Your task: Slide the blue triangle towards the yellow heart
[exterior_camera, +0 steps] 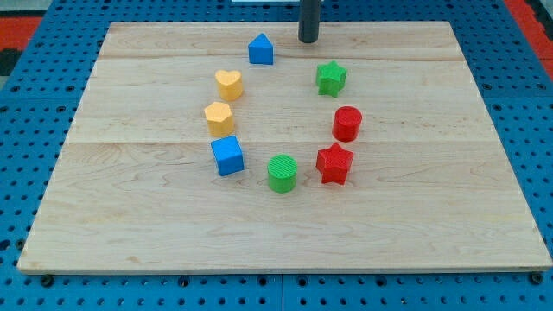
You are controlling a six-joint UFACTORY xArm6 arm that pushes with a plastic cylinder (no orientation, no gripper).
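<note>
Altogether 8 blocks: 2 blue, 2 yellow, 2 green, 2 red, no fingers, my tip (308,40) right of blue triangle (261,49).

green star (330,78), red cylinder (347,123), blue cube (227,155), wooden board (432,216)

The pale wooden board surface (449,207) shows light grain in long planks, and around it lies blue perforated matting (34,95) dotted with small holes. On it sit a blue triangle block (261,49), a yellow heart block (229,84), a second yellow-orange block (219,117), a blue cube (227,155), a green cylinder (282,173), a red star block (334,163), a red cylinder (347,123) and a green star block (330,78). My tip (308,40) ends a dark grey rod.
</note>
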